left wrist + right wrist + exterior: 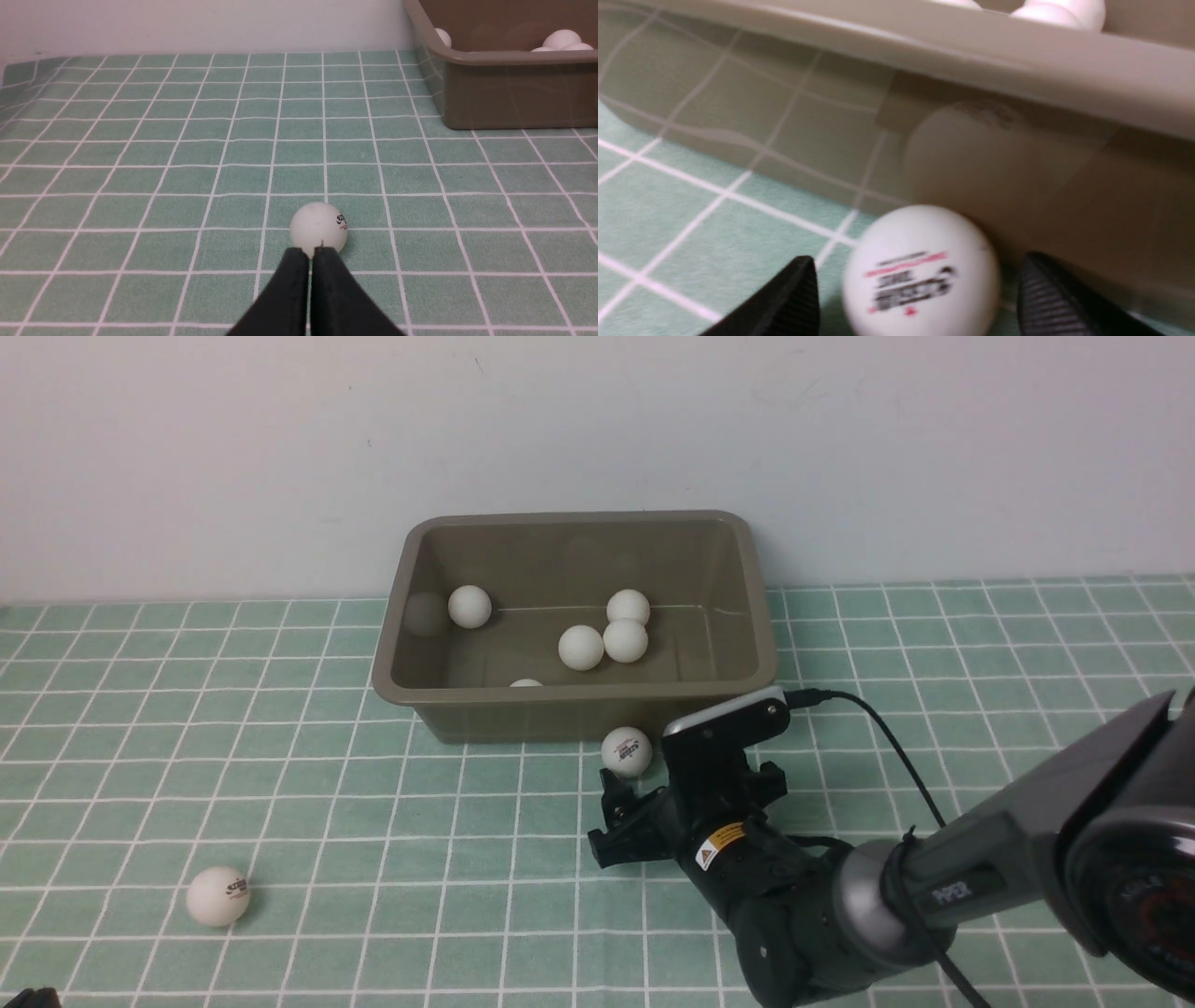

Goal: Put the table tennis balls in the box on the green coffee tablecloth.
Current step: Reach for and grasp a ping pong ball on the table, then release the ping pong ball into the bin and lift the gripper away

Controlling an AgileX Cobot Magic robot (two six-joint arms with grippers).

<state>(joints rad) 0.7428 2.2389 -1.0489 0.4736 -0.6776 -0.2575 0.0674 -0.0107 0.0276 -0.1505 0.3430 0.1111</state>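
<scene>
Balls (581, 647), white and matte: five lie in the olive-brown box (397, 616), one half hidden by its near wall. A sixth ball (626, 751), logo showing, sits on the green grid cloth (280, 803) just beside that wall, between the spread fingers of the right gripper (917, 266). The left gripper (310, 252), pinched closed and empty, points at a seventh ball (318, 229).

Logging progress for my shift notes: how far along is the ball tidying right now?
Done: five balls lie in the box. In hand: the right claw stands open around a ball beside the box. Left: that ball and a second ball by the shut left claw.
</scene>
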